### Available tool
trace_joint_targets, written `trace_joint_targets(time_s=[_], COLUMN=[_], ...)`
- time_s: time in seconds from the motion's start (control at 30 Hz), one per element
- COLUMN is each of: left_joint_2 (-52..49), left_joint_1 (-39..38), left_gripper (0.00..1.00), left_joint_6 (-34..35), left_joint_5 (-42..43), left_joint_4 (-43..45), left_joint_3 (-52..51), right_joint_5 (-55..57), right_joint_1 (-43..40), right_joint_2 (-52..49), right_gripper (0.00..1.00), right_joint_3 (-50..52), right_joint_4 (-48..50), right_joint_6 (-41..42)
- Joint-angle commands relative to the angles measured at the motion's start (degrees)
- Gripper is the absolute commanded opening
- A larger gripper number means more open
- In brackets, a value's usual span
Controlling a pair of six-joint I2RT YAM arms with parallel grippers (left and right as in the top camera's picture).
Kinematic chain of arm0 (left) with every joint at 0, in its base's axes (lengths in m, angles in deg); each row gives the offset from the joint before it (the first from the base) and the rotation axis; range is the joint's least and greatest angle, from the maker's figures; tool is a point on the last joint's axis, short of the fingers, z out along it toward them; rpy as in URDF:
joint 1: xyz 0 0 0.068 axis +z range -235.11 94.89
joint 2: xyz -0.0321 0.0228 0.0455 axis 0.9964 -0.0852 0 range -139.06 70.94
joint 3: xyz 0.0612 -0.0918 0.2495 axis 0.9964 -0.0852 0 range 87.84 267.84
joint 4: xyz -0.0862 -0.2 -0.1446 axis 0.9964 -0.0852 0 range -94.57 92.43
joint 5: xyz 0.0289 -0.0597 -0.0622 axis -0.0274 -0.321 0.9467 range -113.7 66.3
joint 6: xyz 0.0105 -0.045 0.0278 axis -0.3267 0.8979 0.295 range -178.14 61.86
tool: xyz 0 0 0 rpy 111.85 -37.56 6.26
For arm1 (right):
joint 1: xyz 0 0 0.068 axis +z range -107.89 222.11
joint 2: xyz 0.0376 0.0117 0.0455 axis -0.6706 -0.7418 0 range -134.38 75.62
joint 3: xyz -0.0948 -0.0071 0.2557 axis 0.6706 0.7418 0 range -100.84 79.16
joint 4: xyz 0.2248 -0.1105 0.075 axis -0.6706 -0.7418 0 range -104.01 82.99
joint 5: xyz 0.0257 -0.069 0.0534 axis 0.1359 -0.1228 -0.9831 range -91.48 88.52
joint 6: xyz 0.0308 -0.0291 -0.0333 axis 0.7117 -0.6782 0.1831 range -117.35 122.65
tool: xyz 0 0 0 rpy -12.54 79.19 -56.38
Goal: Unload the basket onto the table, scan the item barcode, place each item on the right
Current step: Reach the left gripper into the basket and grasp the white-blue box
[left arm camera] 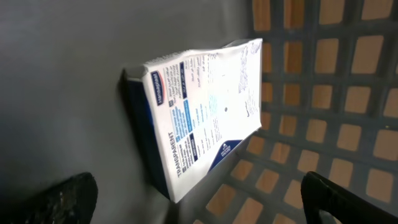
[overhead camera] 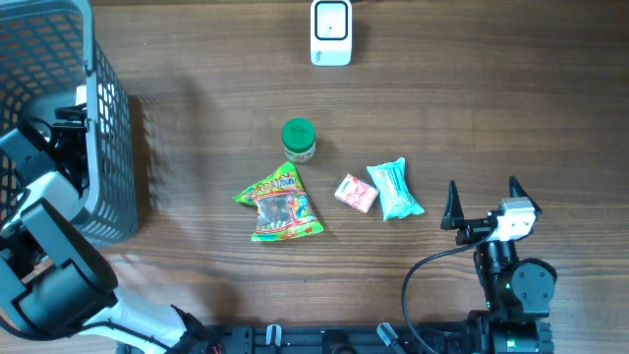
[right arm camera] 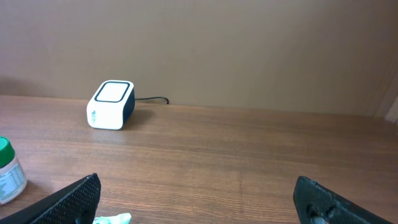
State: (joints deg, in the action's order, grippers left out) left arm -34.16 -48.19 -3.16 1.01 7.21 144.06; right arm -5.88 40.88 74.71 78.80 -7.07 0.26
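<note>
Wooden table [overhead camera: 197, 59]: brown planks, with a plain brown wall behind it in the right wrist view
Basket [overhead camera: 110, 118]: grey plastic lattice at the table's left edge, with the left arm reaching into it
Basket contents: a blue-and-white box [left arm camera: 199, 118] printed with small text lies inside, one end against the lattice wall
Left gripper [left arm camera: 196, 186]: fingers spread wide and holding nothing, the box lying just beyond them
Right gripper [overhead camera: 483, 192]: jaws wide apart and empty, over bare table at the right
Scanner [overhead camera: 331, 31]: white, upright at the far edge, well apart from the basket
Loose items mid-table: green-lidded jar [overhead camera: 298, 140], colourful snack bag [overhead camera: 279, 205], pink packet [overhead camera: 356, 193], teal packet [overhead camera: 394, 189]; none is in a container
</note>
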Motion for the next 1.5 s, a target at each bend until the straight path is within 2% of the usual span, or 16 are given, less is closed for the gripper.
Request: trace_joint_targets(time_s=[0.0,0.1,0.3,0.4,0.5,0.6,0.73,0.87,1.17,1.3,1.47], left_joint_2=[-0.5,-0.5,1.0,1.1,1.1,1.0,0.8,0.1,-7.6,-10.4,-12.4], left_joint_1=[-0.9,-2.0,-2.6,-2.6,-2.9,-3.7,-4.6,-4.7,-4.7,-4.7,-4.5], left_gripper=[1.00,1.00,1.00,1.00,1.00,1.00,1.00,1.00,1.00,1.00,1.00], left_joint_6=[-7.9,-22.6,-40.6,-52.4,-59.9,-72.3,-84.7,-84.8,-85.0,-92.4,-92.3], left_joint_5=[-6.3,-6.8,-20.1,-20.1,-18.7,-13.6,-13.4,-8.2,-7.1,-5.9,-6.1], left_joint_4=[-2.4,-3.4,-14.4,-13.6,-13.3,-12.8,-13.0,-13.2,-11.6,-10.8,-8.3], left_joint_3=[-0.1,0.7,9.0,12.9,14.8,14.8,14.8,14.8,14.8,14.8,14.8], right_joint_5=[0.5,0.5,0.5,0.5,0.5,0.5,0.5,0.5,0.5,0.5,0.5], right_joint_1=[-0.2,-0.2,-0.2,-0.2,-0.2,-0.2,-0.2,-0.2,-0.2,-0.2,-0.2], right_joint_2=[0.1,0.1,0.1,0.1,0.1,0.1,0.1,0.1,0.1,0.1,0.1], right_gripper=[1.00,1.00,1.00,1.00,1.00,1.00,1.00,1.00,1.00,1.00,1.00], right_joint_3=[0.1,0.0,0.0,0.0,0.1,0.0,0.0,0.0,0.1,0.0,0.1], right_joint_4=[0.2,0.2,0.1,0.1,0.1,0.2,0.1,0.2,0.1,0.2,0.1], right_joint_6=[0.9,0.9,0.9,0.9,0.9,0.9,0.9,0.9,0.9,0.9,0.9])
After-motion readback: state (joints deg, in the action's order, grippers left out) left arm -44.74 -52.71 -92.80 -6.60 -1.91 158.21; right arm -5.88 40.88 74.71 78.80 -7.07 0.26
